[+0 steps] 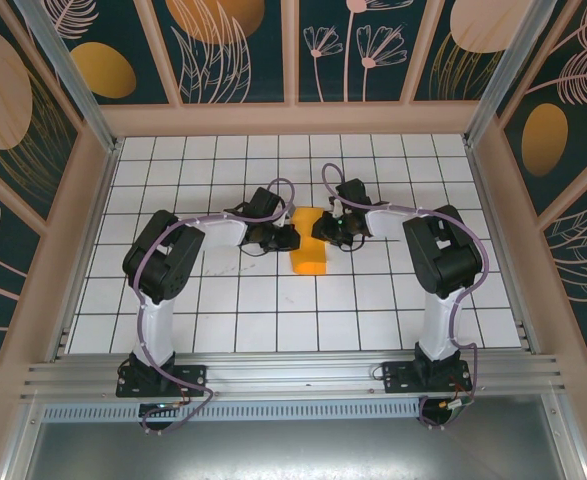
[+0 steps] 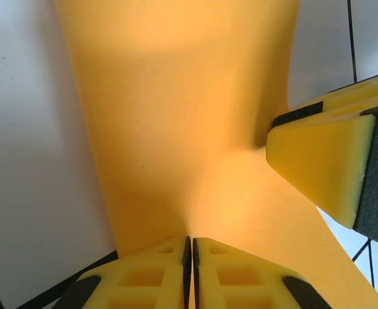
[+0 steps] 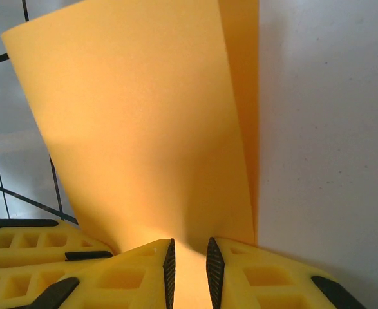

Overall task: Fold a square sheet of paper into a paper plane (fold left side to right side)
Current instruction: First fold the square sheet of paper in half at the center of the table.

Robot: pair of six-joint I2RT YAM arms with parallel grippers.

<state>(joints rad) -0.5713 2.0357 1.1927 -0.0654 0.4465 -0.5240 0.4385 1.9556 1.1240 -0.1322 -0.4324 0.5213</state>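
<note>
While both arms reach inward from the near edge of the table (image 1: 223,300), the left gripper (image 2: 189,254) has its jaws pressed together on the square sheet of paper (image 1: 309,258). The right gripper (image 3: 189,264) stands partly open over its doubled layers. The sheet sits mid-table between them.

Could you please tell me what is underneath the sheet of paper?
The white tiled table lies under the sheet of paper. The paper covers the tiles right beneath it, so anything there is hidden.
</note>
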